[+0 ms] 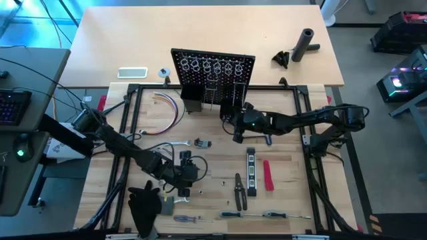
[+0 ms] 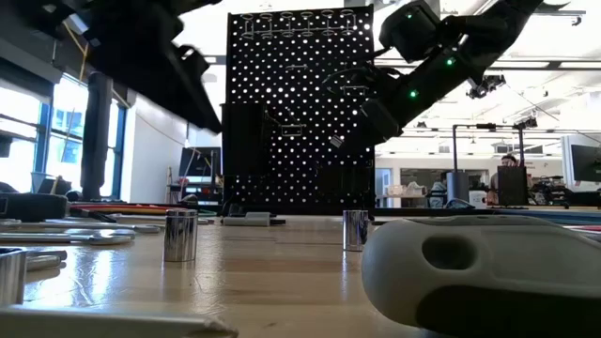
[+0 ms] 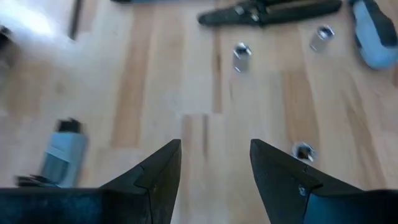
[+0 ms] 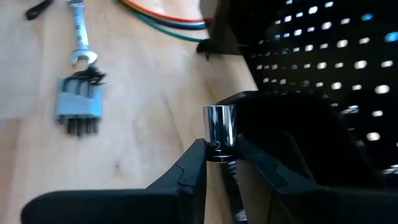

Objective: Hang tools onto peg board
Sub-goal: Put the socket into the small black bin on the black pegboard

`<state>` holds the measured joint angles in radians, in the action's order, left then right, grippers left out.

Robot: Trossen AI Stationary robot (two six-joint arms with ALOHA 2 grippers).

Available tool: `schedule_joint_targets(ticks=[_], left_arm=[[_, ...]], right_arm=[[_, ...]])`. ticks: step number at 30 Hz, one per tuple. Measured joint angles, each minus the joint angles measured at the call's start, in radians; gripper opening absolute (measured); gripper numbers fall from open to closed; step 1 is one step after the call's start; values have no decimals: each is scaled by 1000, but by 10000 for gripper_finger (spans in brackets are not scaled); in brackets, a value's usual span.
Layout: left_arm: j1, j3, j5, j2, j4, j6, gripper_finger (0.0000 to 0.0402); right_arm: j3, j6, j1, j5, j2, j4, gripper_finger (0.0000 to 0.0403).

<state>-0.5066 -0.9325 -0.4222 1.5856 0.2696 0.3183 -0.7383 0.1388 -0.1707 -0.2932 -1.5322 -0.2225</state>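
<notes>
The black peg board (image 1: 213, 70) stands upright at the table's far middle, with small black bins (image 1: 230, 110) at its foot. My right gripper (image 1: 237, 135) hovers just in front of a bin (image 4: 292, 137) and is shut on a small silver socket (image 4: 219, 127). My left gripper (image 3: 214, 162) is open over bare wood at the near left (image 1: 189, 175) and holds nothing. Loose silver sockets (image 3: 241, 56) stand on the wood ahead of it, one (image 3: 303, 150) close beside a fingertip. Black-handled pliers (image 1: 239, 190), a level (image 1: 251, 173) and a red-handled tool (image 1: 267, 175) lie flat at the near middle. My right gripper pinches the silver socket's lower end (image 4: 217, 148) between its two fingertips. The fingers come slanting down from the table's right toward the peg board. The socket stands upright above the fingertips, clear of the table, right beside the black bin's wall.
A wrench (image 4: 79, 34) and a grey hex-key set (image 4: 78, 106) lie left of the peg board's foot, near coloured wires (image 1: 170, 107). Screwdrivers (image 1: 267, 215) lie along the near edge. A black cloth (image 1: 145, 203) sits at the near left. A black cylinder (image 1: 305, 44) stands on the far table.
</notes>
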Motion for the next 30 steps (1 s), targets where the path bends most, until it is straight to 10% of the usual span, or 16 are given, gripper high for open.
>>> schedule_joint_targets(ticks=[30], left_arm=[[-44, 89, 237, 164, -331, 46, 186]], right_arm=[[0, -7, -137, 66, -33, -15, 60]])
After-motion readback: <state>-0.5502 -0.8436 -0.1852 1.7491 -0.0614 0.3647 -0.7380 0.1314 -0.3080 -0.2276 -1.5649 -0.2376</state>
